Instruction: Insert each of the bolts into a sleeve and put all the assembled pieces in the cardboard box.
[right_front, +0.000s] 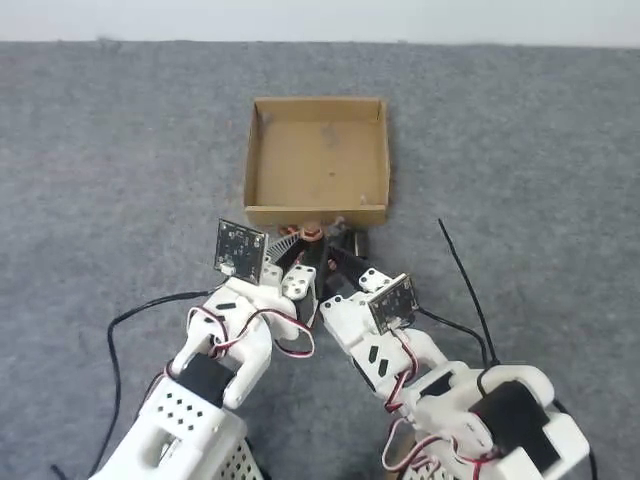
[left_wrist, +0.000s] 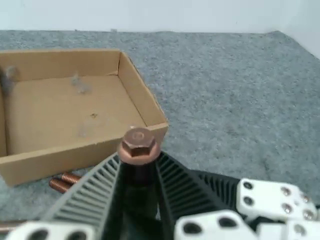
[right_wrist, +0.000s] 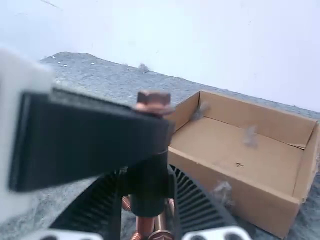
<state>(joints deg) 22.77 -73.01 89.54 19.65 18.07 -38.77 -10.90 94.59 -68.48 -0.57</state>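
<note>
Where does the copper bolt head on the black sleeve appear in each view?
High view: bolt head just outside the near wall of the cardboard box.
Left wrist view: bolt head atop the black sleeve, before the cardboard box.
Right wrist view: bolt head above the black sleeve, cardboard box behind.
Shared landmark: the cardboard box.

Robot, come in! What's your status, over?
Left gripper, right gripper both shut on sleeve. Bolt seated in it. Spare bolts beside cardboard box. Nothing in the way.
</note>
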